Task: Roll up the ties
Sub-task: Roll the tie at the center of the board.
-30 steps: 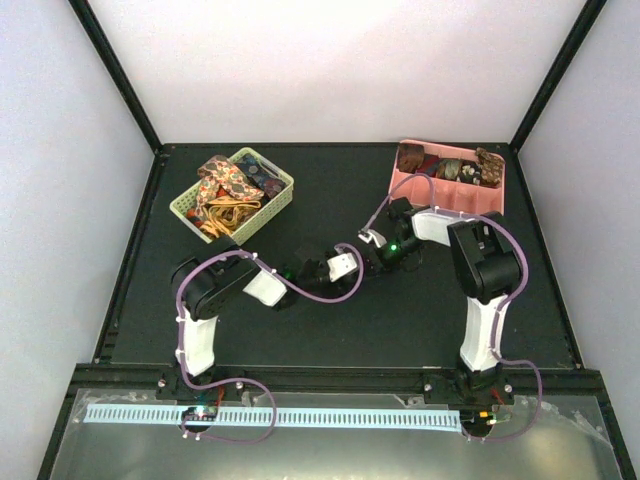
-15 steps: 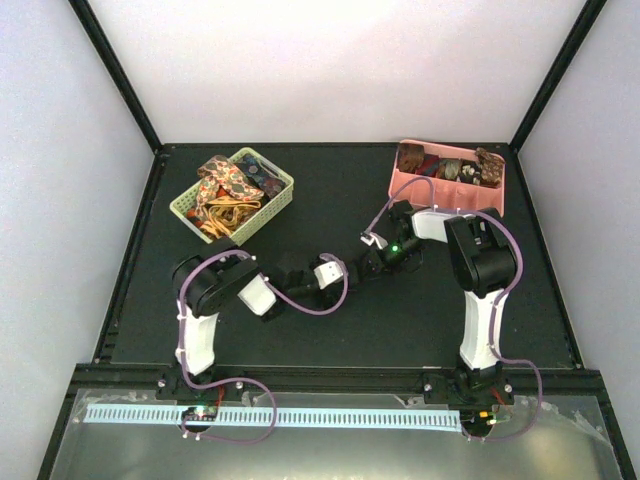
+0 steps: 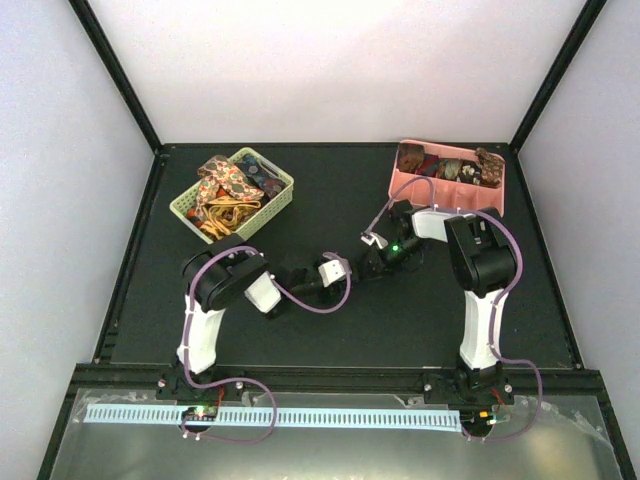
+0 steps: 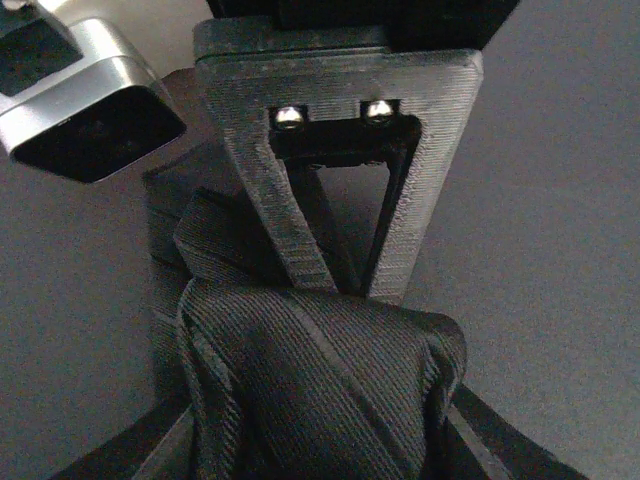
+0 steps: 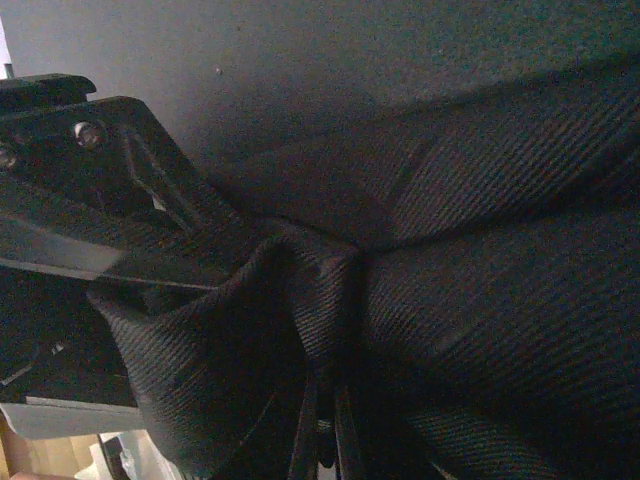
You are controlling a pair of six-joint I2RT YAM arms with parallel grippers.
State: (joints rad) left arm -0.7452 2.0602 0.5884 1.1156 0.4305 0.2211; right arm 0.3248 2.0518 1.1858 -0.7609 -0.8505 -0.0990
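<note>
A black ribbed tie (image 4: 330,380) hangs bunched between my two grippers over the middle of the black mat; it barely shows in the top view. My left gripper (image 4: 315,445) has its fingers on either side of the bunched fabric and is closing on it. My right gripper (image 5: 322,440) has its fingers close together, shut on a fold of the same tie (image 5: 460,300). In the top view the left gripper (image 3: 346,269) and right gripper (image 3: 362,262) nearly touch. The right gripper's fingers (image 4: 300,250) pinch the fabric in the left wrist view.
A green basket (image 3: 281,196) at the back left holds several loose paisley ties (image 3: 228,180). A pink tray (image 3: 400,186) at the back right holds rolled ties (image 3: 450,168). Purple cables loop beside both arms.
My left wrist has drawn back a little to the left and its elbow has shifted right. My right gripper has stayed almost in place on the tie.
</note>
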